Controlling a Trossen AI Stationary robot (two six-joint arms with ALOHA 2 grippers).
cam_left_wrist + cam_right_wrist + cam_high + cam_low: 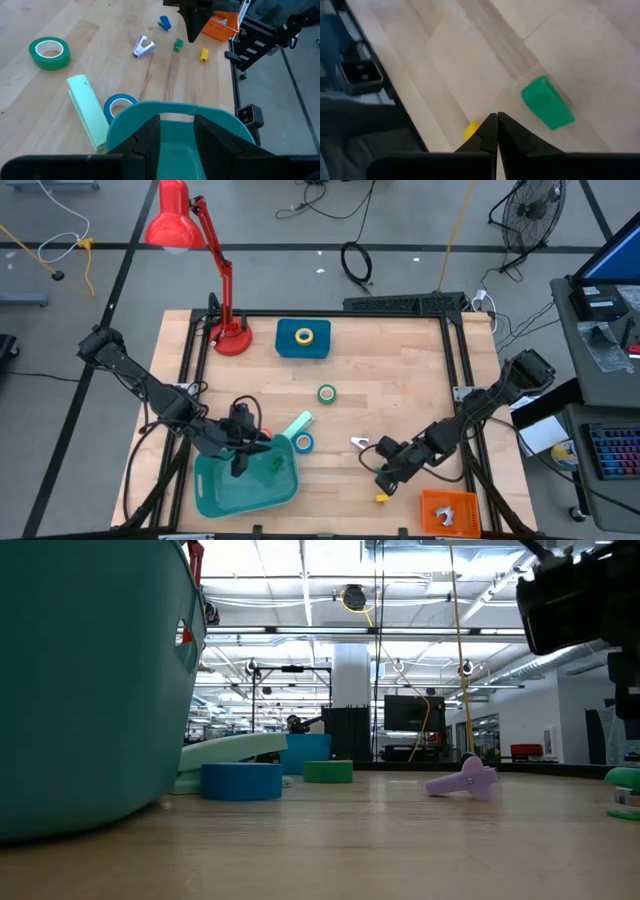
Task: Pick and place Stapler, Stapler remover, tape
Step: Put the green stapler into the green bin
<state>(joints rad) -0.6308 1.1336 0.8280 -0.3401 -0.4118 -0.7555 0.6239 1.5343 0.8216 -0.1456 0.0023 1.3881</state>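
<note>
Left jaws (176, 137) open over teal bin (170, 112); blue tape (119, 106) just beside.

No legible text, label or number anywhere.

The middle of the tabletop (400, 405) lies open, with only the green tape roll (327, 393) standing in it. The near-left corner is crowded: the teal bin (245, 485) sits under the left tool (240, 448), with the blue tape roll (303, 442) and mint-green block (298, 424) just beside its rim. Near the right tool (383, 477), tips together, the purple staple remover (360, 442), a yellow cube (381, 498) and what seems a small green cube (547, 102) crowd the wood; the orange tray (448, 511) blocks that corner
</note>
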